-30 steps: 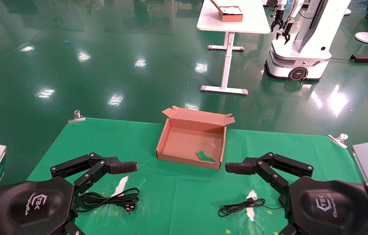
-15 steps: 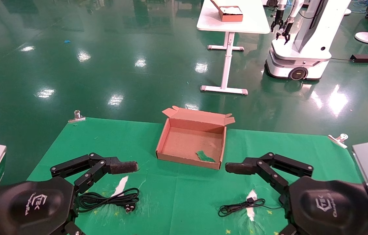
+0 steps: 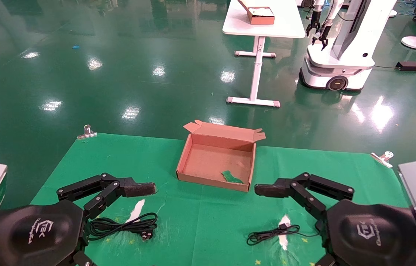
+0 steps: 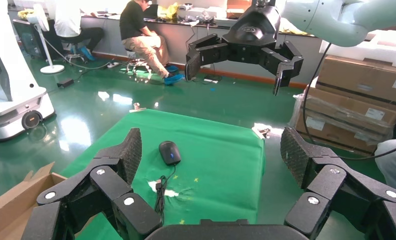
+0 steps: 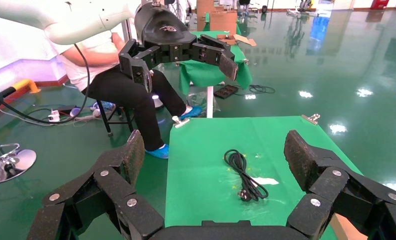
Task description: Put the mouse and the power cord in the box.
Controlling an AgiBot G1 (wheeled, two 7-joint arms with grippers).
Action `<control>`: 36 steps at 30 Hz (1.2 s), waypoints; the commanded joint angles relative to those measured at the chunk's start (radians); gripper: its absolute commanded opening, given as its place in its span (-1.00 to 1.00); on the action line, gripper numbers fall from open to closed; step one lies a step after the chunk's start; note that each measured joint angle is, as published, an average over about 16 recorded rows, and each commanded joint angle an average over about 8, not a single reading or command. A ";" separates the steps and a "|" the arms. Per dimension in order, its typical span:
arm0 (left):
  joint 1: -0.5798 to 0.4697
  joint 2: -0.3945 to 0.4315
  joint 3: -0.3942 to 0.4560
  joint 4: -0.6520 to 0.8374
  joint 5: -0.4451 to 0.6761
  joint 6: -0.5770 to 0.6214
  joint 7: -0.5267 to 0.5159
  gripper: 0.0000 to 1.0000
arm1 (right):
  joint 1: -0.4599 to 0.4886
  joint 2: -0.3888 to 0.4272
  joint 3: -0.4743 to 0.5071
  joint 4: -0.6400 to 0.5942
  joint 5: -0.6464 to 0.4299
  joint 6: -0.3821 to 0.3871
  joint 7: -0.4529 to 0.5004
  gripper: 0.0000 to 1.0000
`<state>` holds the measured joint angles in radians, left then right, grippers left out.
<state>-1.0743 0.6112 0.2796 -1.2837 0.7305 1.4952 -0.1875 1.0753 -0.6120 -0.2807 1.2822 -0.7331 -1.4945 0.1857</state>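
Nothing has moved: left pincer (image 4: 213, 155) and right pincer (image 5: 215, 152) hover level, fingers apart.

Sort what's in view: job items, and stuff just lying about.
Job: box, open and empty but for a green scrap; power cord; mouse; left gripper and right gripper, both open, holding nothing.

Lying about: clips, far white table, second robot.

Green tablecloth (image 3: 200, 221) looks like matt fabric, torn in spots, held by shiny metal clips (image 3: 86, 132). The box (image 3: 189, 155) is plain brown cardboard, matt. Floor (image 3: 119, 74) is super glossy green. Gripper pads (image 4: 132, 150) look rough, textured rubber.
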 commanded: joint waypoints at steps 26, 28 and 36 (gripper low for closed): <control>-0.001 0.001 0.001 0.002 0.002 0.000 0.001 1.00 | 0.000 0.000 0.000 0.000 0.000 0.000 0.000 1.00; -0.001 0.001 0.001 0.001 0.002 0.000 0.001 1.00 | 0.000 0.000 0.000 0.000 0.000 0.000 0.000 1.00; -0.018 -0.009 0.013 -0.015 0.036 0.011 0.003 1.00 | -0.006 0.016 -0.001 0.000 -0.008 -0.014 -0.008 1.00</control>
<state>-1.0999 0.5995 0.2985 -1.2918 0.7819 1.5125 -0.1816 1.0707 -0.5925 -0.2842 1.2771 -0.7507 -1.5140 0.1702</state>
